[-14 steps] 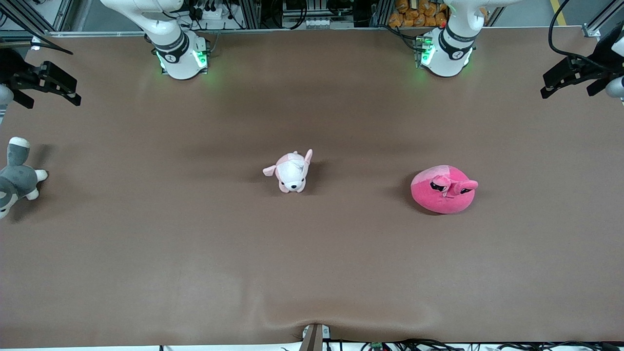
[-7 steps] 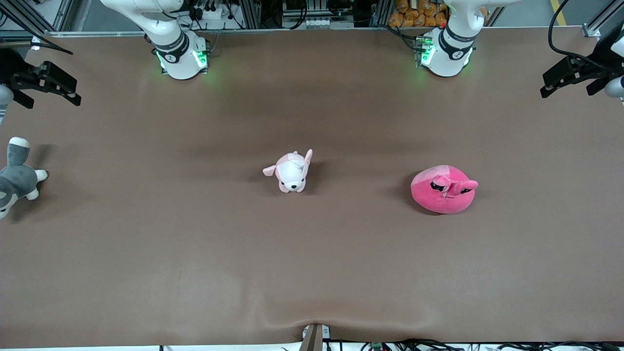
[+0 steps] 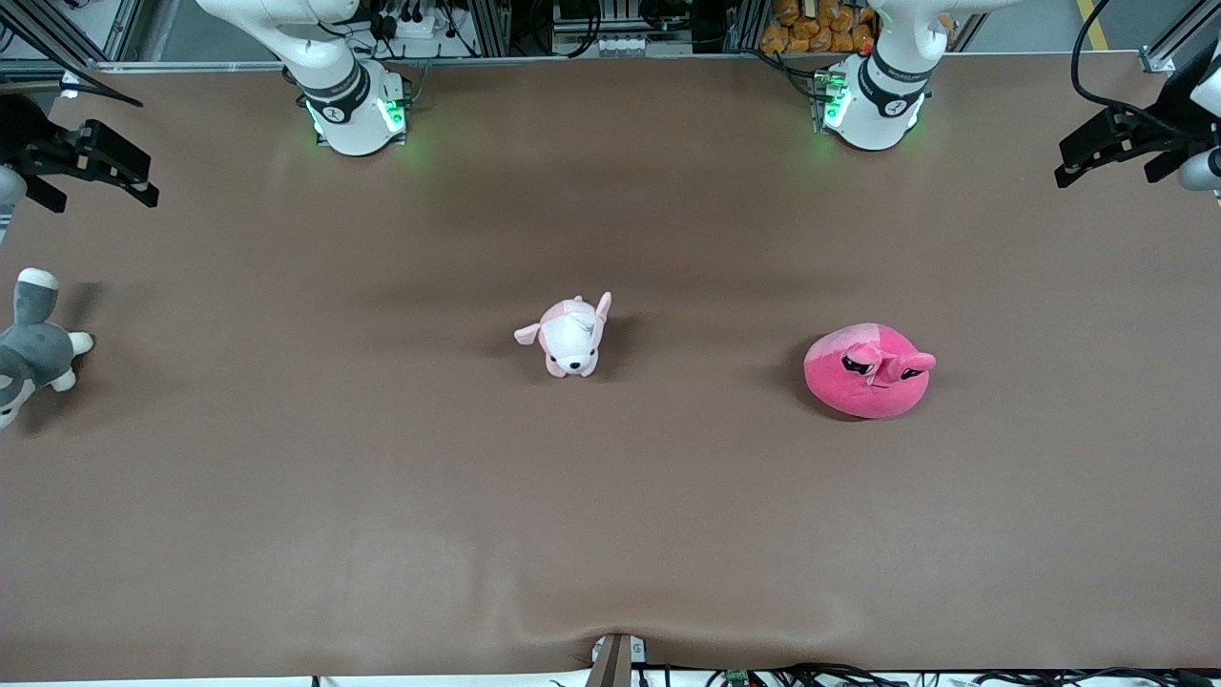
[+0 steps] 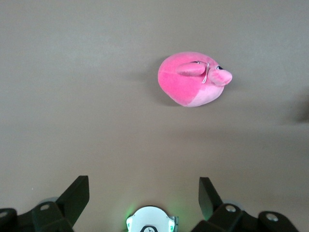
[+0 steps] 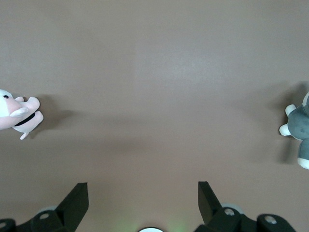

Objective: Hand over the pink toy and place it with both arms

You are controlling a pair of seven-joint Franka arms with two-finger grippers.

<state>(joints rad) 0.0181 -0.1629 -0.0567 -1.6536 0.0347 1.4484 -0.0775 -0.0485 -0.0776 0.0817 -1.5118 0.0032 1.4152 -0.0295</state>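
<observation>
Left gripper [image 3: 1097, 153]: held up over the left arm's end of the worktop, fingers [image 4: 77, 195] spread wide with nothing between them.
Right gripper [image 3: 114, 167]: held up over the right arm's end of the worktop, fingers [image 5: 77, 199] spread wide and empty.
Pink toy [image 3: 867, 369]: rests on the worktop toward the left arm's end, well apart from both grippers, its face with dark half-closed eyes turned toward the front camera.
Pale pink-and-white puppy [image 3: 569, 338]: sits near the middle of the worktop, well apart from the pink toy, on the side toward the right arm.
Grey-and-white dog [image 3: 31, 345]: lies at the right arm's end of the worktop, partly cut off by the edge of the front view.
Worktop [image 3: 610, 525]: brown and matte, carrying all three plush toys.
</observation>
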